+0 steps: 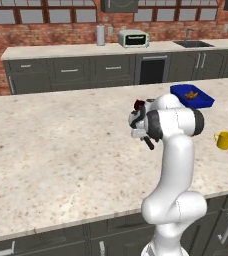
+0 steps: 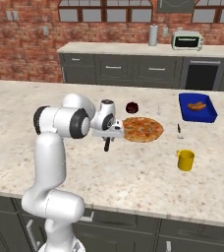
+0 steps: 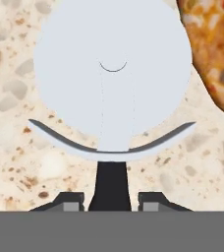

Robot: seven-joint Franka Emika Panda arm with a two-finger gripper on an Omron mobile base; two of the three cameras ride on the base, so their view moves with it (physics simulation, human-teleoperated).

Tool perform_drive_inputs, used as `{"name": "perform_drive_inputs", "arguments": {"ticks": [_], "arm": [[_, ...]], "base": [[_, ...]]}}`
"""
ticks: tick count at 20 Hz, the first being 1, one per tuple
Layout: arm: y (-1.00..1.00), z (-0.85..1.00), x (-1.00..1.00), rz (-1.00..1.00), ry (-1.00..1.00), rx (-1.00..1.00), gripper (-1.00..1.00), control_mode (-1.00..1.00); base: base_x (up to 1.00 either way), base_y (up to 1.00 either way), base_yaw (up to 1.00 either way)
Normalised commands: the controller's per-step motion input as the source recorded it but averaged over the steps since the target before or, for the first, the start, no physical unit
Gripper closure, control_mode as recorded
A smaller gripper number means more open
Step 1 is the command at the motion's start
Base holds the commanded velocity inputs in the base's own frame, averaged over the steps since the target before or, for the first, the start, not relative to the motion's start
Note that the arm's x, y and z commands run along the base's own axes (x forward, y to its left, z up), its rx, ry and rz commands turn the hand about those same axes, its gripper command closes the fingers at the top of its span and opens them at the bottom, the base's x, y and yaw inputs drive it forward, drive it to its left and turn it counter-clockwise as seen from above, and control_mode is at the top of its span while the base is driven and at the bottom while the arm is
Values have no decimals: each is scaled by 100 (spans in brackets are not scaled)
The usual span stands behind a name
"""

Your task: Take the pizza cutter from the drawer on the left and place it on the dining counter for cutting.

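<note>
Between its two dark tips, the tool (image 3: 110, 199) was clamped on the black handle of the pizza cutter (image 3: 113, 83), whose round blade stuck out flat to the side, hanging above bare stone just beside the pizza (image 3: 217, 54).

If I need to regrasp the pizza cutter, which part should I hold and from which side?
Hold the pizza cutter by its thin black handle, as the gripper does now: it fits between the fingers. Approach from the handle end, opposite the wide, flat round blade.
</note>
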Motion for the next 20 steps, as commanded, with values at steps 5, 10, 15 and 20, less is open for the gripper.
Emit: {"name": "perform_drive_inputs", "arguments": {"ticks": [5,10,15,20], "arm": [[0,-25,11,0,0,0,100,-100],[0,-3,0,0,0,0,-100,-100],[0,1,0,0,0,0,-100,-100],[0,43,-5,0,-2,0,-100,-100]], "base": [[0,0,0],[0,0,0],[0,0,0],[0,0,0]]}}
